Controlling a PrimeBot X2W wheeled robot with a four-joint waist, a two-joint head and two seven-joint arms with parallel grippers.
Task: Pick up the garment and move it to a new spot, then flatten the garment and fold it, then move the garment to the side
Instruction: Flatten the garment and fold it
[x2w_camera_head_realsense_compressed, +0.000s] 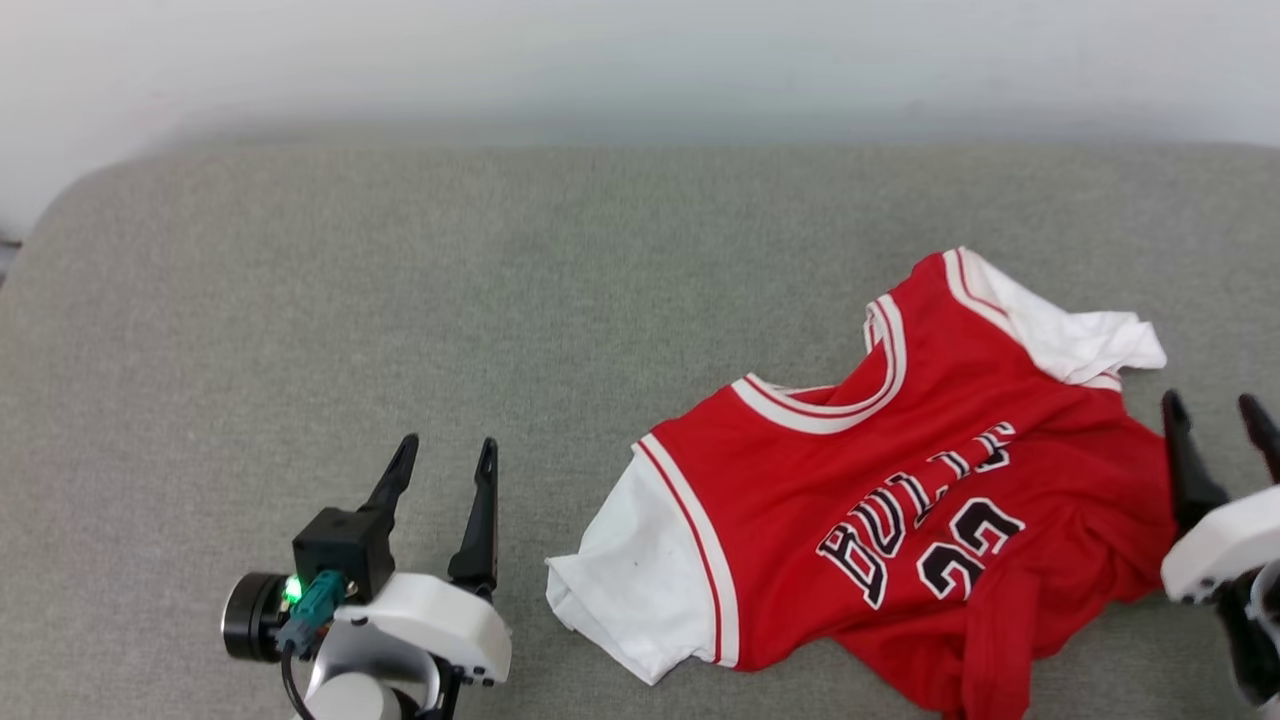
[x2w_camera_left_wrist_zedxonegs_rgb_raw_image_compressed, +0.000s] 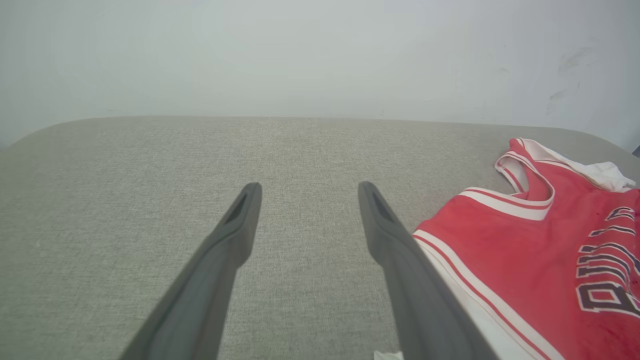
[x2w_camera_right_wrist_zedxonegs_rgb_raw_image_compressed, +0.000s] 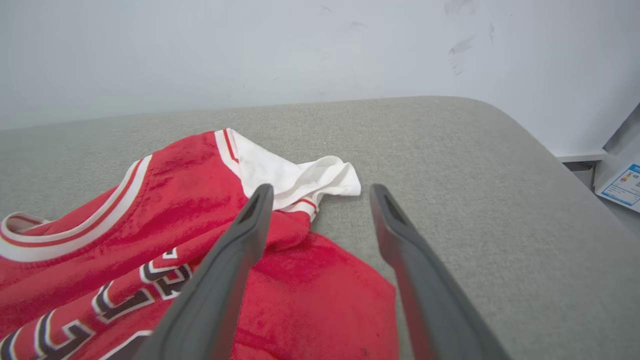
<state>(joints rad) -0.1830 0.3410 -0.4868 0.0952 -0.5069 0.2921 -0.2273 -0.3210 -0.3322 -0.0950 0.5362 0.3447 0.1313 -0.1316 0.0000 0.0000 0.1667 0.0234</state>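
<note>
Head view: a rumpled bright red jersey-style shirt (x2w_camera_head_realsense_compressed: 900, 480) with white sleeve ends lies on a grey woven cushion (x2w_camera_head_realsense_compressed: 400, 250), its sleeve-to-sleeve axis running 8 to 2 o'clock. The right gripper (x2w_camera_head_realsense_compressed: 1211, 400), jaws agape and empty, sits just beside its 3 o'clock edge, nearer than the left gripper (x2w_camera_head_realsense_compressed: 448, 445), equally agape, at 9 o'clock

Left wrist view: the shirt (x2w_camera_left_wrist_zedxonegs_rgb_raw_image_compressed: 500, 240) lies at 3 o'clock of the left gripper (x2w_camera_left_wrist_zedxonegs_rgb_raw_image_compressed: 310, 186)

Right wrist view: the shirt (x2w_camera_right_wrist_zedxonegs_rgb_raw_image_compressed: 200, 210) spreads from 9 o'clock in beneath the right gripper (x2w_camera_right_wrist_zedxonegs_rgb_raw_image_compressed: 321, 189)

Left gripper (x2w_camera_head_realsense_compressed: 446, 450) at 7 o'clock of head view, jaws wide apart, pointing 12. Right gripper (x2w_camera_head_realsense_compressed: 1212, 405) at 4 o'clock, jaws wide apart too, pointing 12.
</note>
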